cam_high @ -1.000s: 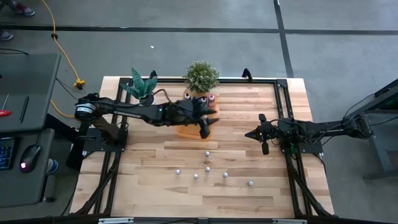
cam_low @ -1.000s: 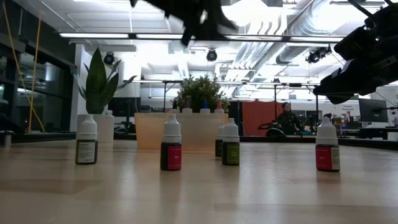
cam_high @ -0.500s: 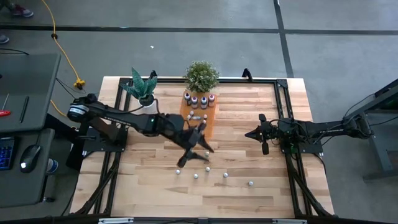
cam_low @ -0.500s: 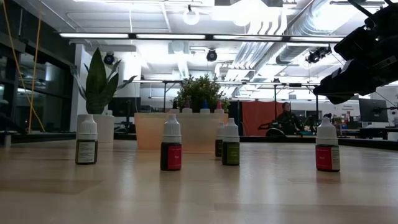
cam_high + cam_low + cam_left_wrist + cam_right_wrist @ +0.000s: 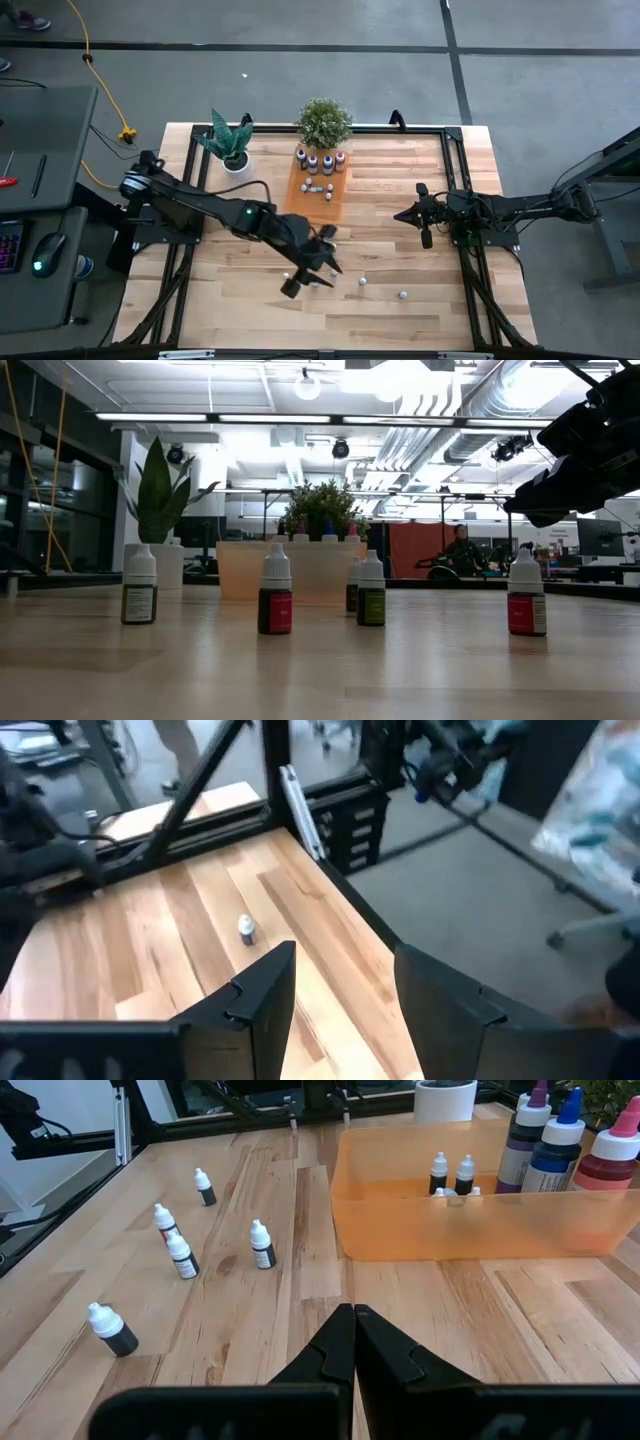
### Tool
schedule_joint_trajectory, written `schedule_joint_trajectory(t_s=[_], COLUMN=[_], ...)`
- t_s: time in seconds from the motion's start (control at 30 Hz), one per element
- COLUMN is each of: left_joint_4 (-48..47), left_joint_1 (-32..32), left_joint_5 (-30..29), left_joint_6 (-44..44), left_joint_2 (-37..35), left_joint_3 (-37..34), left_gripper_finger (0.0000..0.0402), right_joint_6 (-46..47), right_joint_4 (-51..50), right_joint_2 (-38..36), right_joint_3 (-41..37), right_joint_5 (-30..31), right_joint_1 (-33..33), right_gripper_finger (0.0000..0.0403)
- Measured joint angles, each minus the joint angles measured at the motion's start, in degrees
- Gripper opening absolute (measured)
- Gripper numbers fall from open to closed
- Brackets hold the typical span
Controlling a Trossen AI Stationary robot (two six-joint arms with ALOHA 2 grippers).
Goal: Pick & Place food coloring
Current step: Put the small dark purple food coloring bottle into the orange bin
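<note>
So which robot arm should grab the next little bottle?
Probably the left. Its open left gripper hangs right over the loose bottles at the table's front, while the shut right gripper waits off to the side.

Pale, smooth plank-wood table; translucent orange plastic tray; white-capped plastic bottles; matt dark frame rails.

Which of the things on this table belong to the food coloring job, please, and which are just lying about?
For the job: small food coloring bottles loose on the table; orange tray holding a few more; left tool open above the loose ones.

Lying about: two potted plants; larger dye bottles; right tool, shut.
</note>
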Motion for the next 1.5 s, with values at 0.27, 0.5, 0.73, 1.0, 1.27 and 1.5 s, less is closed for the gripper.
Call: schedule_joint_trajectory(t_s=[0.27, 0.5, 0.73, 1.0, 1.27, 1.5], left_joint_4=[-12.20, -18.05, -16.98, -11.74, -9.02, -9.90], left_joint_1=[-1.75, -1.67, -2.02, -1.97, -1.55, -0.23], left_joint_5=[-4.67, -10.53, -18.77, -21.17, -19.04, -11.95], left_joint_6=[1.78, -1.69, -2.10, -3.27, -3.17, -5.21], left_joint_2=[9.88, 19.87, 28.22, 34.70, 38.35, 45.32], left_joint_3=[18.04, 30.54, 35.31, 35.31, 35.52, 43.38], left_gripper_finger=[0.0168, 0.0168, 0.0168, 0.0168, 0.0168, 0.0168], right_joint_6=[0.00, 0.00, 0.00, 0.00, 0.00, 0.00], right_joint_4=[-0.20, -0.09, -0.24, -0.29, -0.21, -0.30], right_joint_2=[0.04, 0.61, 1.17, 1.14, 1.16, 1.16], right_joint_3=[0.02, 0.02, 0.00, 0.01, 0.01, 0.01], right_joint_5=[-0.03, -0.01, -0.03, -0.03, -0.01, 0.00], right_joint_1=[0.01, 0.01, 0.00, 0.00, 0.01, 0.00], right_gripper_finger=[0.0000, 0.0000, 0.0000, 0.0000, 0.0000, 0.0000])
